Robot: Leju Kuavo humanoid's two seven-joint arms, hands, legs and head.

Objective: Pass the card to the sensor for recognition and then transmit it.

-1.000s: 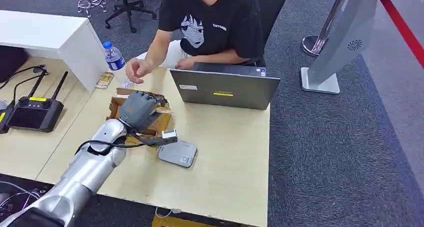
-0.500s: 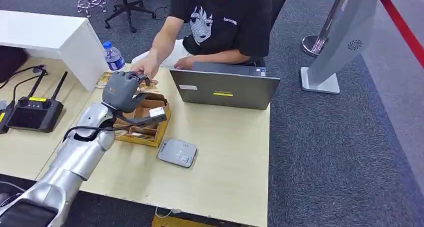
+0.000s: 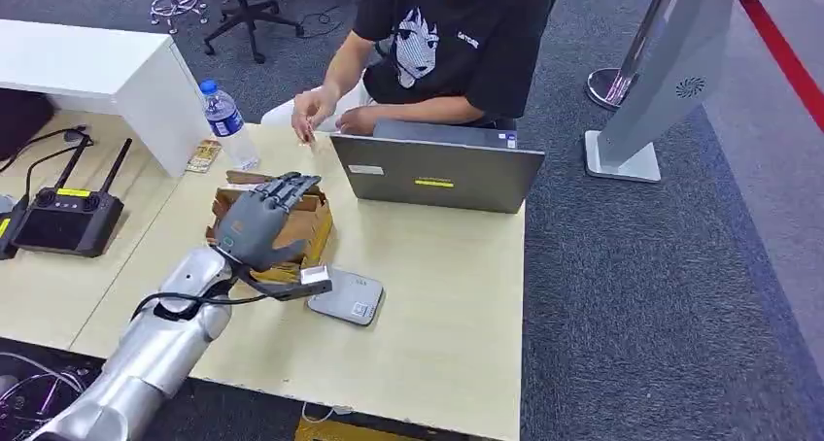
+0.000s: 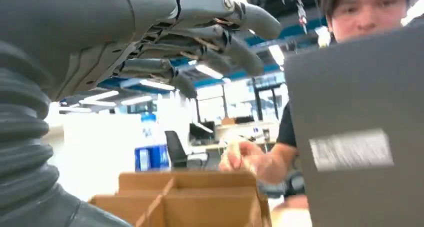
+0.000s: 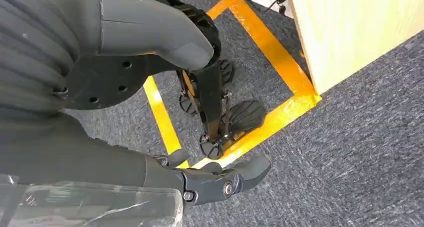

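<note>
Left hand [image 3: 257, 222] hovers above the brown partitioned cardboard box [image 3: 309, 229], fingers spread, holding nothing. The small card [image 3: 309, 133] sits pinched in the seated person's hand [image 3: 313, 111]. Right hand [image 5: 150, 52] hangs floorward, empty, fingers apart.

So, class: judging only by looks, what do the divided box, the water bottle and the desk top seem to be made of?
Divided box: brown corrugated cardboard, matte, with raw cut partition edges. Water bottle: clear, glossy, probably plastic, with a blue cap and label. Desk top: pale wood grain, smooth and even, so likely laminate rather than solid wood.
</note>
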